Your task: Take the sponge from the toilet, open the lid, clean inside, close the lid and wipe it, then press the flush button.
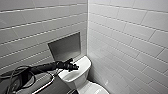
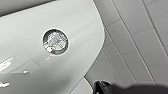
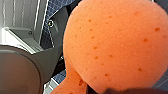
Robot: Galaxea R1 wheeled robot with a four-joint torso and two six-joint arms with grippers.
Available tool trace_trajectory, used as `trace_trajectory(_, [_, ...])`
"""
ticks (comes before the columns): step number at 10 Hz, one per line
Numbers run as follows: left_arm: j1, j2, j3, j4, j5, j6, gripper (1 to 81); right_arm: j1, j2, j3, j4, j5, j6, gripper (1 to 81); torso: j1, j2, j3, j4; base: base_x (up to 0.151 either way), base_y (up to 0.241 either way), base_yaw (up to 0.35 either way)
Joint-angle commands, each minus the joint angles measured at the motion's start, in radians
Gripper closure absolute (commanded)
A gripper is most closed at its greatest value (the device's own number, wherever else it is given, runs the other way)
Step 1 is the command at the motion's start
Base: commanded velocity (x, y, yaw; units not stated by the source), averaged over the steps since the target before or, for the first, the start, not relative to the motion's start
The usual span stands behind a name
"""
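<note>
The white toilet stands in the corner of the tiled walls, and its lid lies shut over the bowl at the lower edge of the head view. My left arm reaches in from the left. Its gripper is shut and hovers just over the tank top. In the left wrist view the round flush button with its metallic rim sits in the glossy tank top, a short way from the dark fingertips. The orange sponge looms large in the right wrist view, with my right gripper shut on it.
A grey flat panel is on the back wall above the tank. White tiled walls close in behind and to the right of the toilet. A blue tiled floor lies beyond the sponge.
</note>
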Motion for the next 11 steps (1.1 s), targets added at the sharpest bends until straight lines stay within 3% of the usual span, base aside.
trace_trajectory(1, [-0.191, 0.018, -0.055, -0.024, 0.031, -0.005, 81.1, 0.007, -0.024, 0.026, 0.01, -0.068, 0.005, 81.1, 0.0, 0.0, 0.0, 0.0, 0.0, 0.0, 0.0])
trace_trajectory(6, [-0.262, 0.117, -0.207, -0.012, 0.035, -0.005, 81.1, 0.008, -0.013, 0.031, 0.008, -0.066, 0.005, 81.1, 0.0, 0.0, 0.0, 0.0, 0.0, 0.0, 0.0])
trace_trajectory(7, [-0.268, 0.132, -0.233, -0.009, 0.044, -0.005, 81.1, 0.007, -0.013, 0.031, 0.008, -0.06, 0.005, 81.1, 0.0, 0.0, -0.03, 0.0, 0.0, 0.0, 0.0])
trace_trajectory(9, [-0.28, 0.16, -0.281, 0.011, 0.044, -0.005, 81.1, 0.005, -0.013, 0.028, 0.008, -0.06, 0.005, 81.1, 0.0, 0.0, -0.046, 0.0, 0.0, 0.0, 0.0])
trace_trajectory(11, [-0.291, 0.177, -0.318, 0.018, 0.05, -0.005, 81.1, 0.005, -0.013, 0.028, 0.008, -0.06, 0.005, 81.1, 0.001, 0.001, -0.034, 0.0, 0.0, 0.0, 0.0])
